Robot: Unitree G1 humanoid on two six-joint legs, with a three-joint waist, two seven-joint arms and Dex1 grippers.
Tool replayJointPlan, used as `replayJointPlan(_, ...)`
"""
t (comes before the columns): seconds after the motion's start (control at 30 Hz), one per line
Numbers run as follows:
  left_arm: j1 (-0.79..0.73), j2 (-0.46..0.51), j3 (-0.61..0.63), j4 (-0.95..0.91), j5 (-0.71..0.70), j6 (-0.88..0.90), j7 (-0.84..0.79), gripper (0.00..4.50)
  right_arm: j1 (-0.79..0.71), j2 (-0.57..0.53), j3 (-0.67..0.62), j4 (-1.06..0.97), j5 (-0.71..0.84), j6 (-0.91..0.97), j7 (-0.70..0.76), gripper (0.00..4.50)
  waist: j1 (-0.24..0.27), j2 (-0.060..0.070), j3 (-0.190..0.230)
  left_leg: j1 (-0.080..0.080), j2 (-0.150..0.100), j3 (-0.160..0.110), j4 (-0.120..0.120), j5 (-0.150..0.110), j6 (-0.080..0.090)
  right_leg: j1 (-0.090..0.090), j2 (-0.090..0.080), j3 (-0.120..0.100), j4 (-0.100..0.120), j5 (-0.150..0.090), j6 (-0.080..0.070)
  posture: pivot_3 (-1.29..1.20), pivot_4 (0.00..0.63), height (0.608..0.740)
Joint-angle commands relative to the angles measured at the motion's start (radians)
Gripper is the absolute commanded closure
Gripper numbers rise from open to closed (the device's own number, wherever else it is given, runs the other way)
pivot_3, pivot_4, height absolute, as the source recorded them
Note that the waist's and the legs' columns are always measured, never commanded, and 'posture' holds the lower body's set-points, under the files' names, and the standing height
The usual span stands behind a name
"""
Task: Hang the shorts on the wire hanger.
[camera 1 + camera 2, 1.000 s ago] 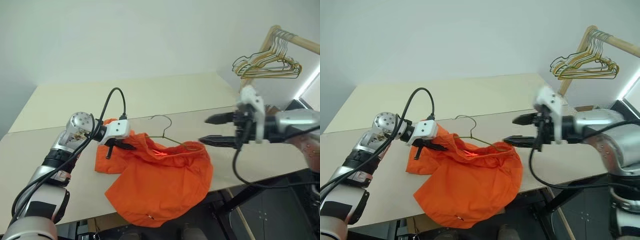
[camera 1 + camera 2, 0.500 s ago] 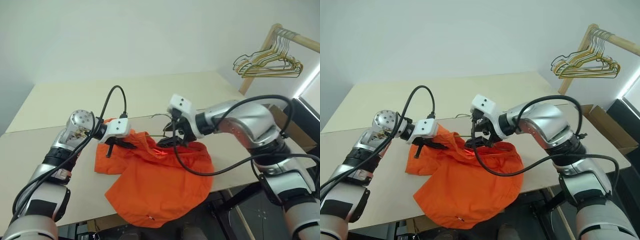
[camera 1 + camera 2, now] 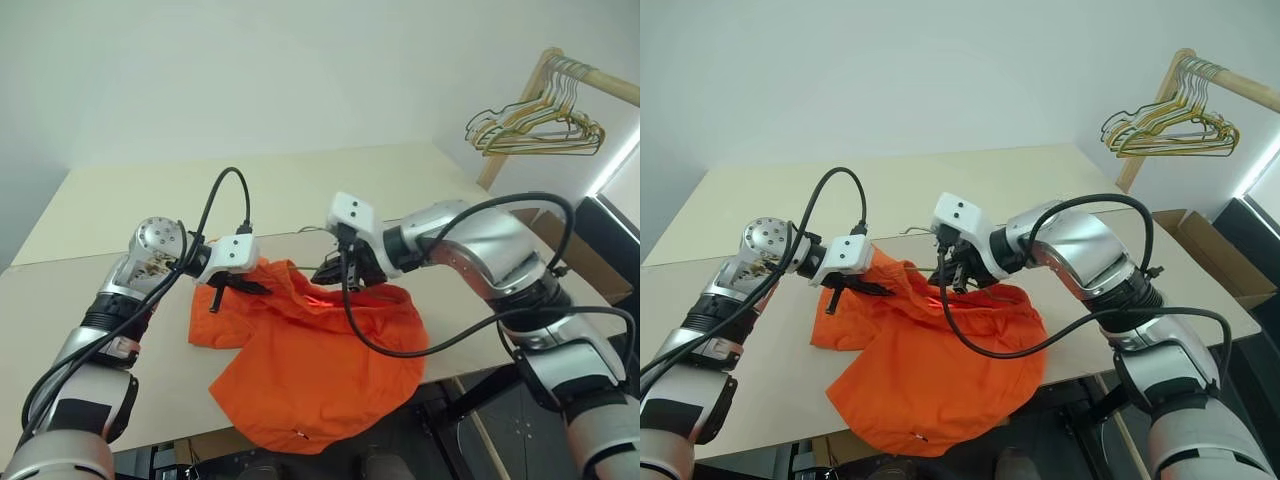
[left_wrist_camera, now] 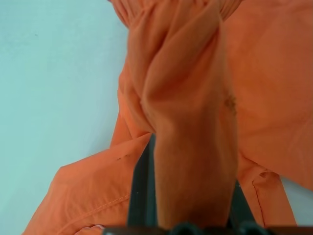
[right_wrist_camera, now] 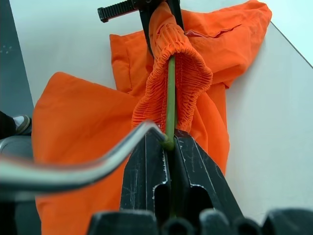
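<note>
Your right gripper [image 5: 168, 142] has its jaws pinched tight on the wire hanger [image 5: 170, 93], right where the hook meets the shoulder; the wire runs into the gathered waistband of the shorts [image 3: 320, 370]. Your left gripper [image 3: 245, 288] is clamped on a bunched fold of the waistband, lifting it while the rest drapes over the table [image 3: 300, 190] edge.

**Orange on pale wood**

The shorts [image 3: 320, 370] are showing a bright, plain orange, with a tiny white-red tag [image 3: 297, 433] near one hem. The wire hanger [image 5: 170, 100] is looking dull olive-green. The table [image 3: 300, 190] is lying pale beige. Gold and green hangers [image 3: 535, 130] are hanging from a light wooden rail [image 3: 590, 80]. The wall [image 3: 250, 70] is reading off-white.
</note>
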Motion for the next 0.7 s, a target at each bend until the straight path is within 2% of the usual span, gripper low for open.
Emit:
replayJointPlan(0.03,-0.029,0.005,0.036,-0.024,-0.033,0.033,-0.018,3.88,-0.005,-0.025,-0.033,-0.01,-0.034,-0.066,0.012,4.5,-0.001,0.0,0.0,0.0,0.0,0.0,0.0,0.0,0.0,0.0,0.0,0.0,0.0,0.0,0.0,-0.07,0.0,0.74)
replayJointPlan(0.13,-0.035,0.006,0.055,-0.033,-0.064,0.07,-0.031,3.07,0.005,-0.033,-0.038,-0.006,-0.046,-0.093,0.032,4.5,-0.001,0.0,0.0,0.0,0.0,0.0,0.0,0.0,0.0,0.0,0.0,0.0,0.0,0.0,0.0,-0.06,0.0,0.74)
replayJointPlan(0.43,-0.064,0.063,0.097,0.033,-0.074,0.073,-0.073,0.2,0.029,-0.06,-0.08,-0.016,-0.034,-0.123,0.083,4.5,0.0,0.0,0.0,0.0,0.0,0.0,0.0,0.0,0.0,0.0,0.0,0.0,0.0,0.0,0.0,-0.06,0.0,0.74)
replayJointPlan(0.47,-0.069,0.069,0.098,0.051,-0.069,0.066,-0.073,0.08,0.033,-0.063,-0.086,-0.021,-0.032,-0.126,0.09,4.5,0.0,0.0,0.0,0.0,0.0,0.0,0.0,0.0,0.0,0.0,0.0,0.0,0.0,0.0,0.0,-0.06,0.0,0.74)
replayJointPlan(0.7,-0.091,0.048,0.093,0.222,0.01,-0.129,0.024,0.08,0.044,-0.07,-0.107,-0.038,-0.028,-0.128,0.114,4.5,0.002,0.0,0.0,0.0,0.0,0.0,0.0,0.0,0.0,0.0,0.0,0.0,0.0,0.0,0.0,-0.05,0.0,0.74)
